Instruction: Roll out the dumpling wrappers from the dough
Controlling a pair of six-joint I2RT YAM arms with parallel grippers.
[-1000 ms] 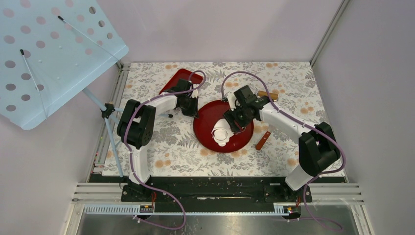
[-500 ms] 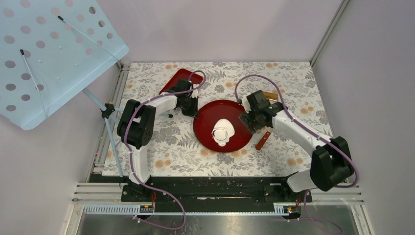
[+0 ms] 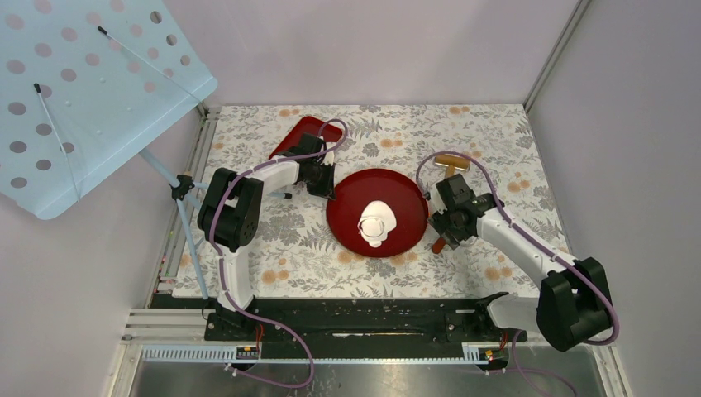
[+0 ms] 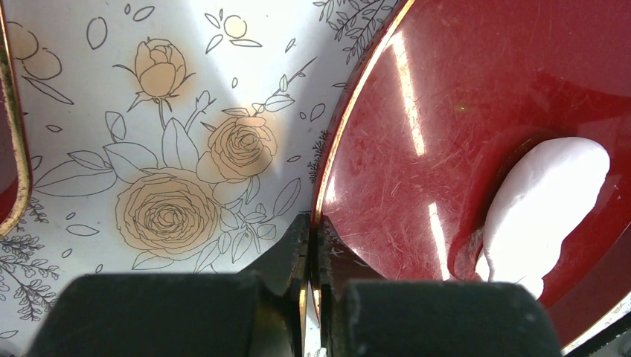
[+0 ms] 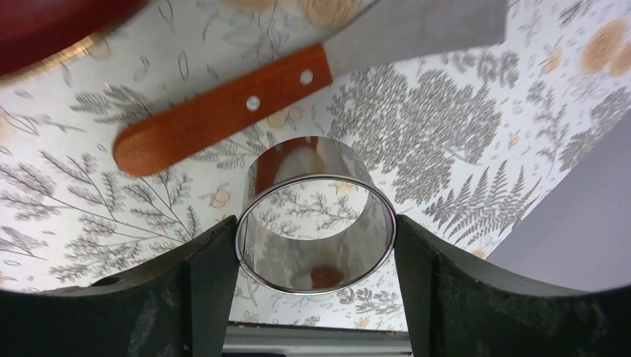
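White dough (image 3: 376, 222), red plate (image 3: 405, 194), silver ring cutter (image 5: 305, 160), floral tablecloth (image 3: 289, 248).

My top cam looks down from behind the arm bases over the whole floral table (image 3: 289, 248), the left wrist cam sits right up on the rim of the red plate (image 4: 461, 111), and the right one peers close past a metal ring (image 5: 309, 160) at the scraper (image 5: 223, 108), both also visible up top.

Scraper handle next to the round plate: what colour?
The scraper handle is reddish-brown wood with two pale rivets; clearest in the right wrist view.
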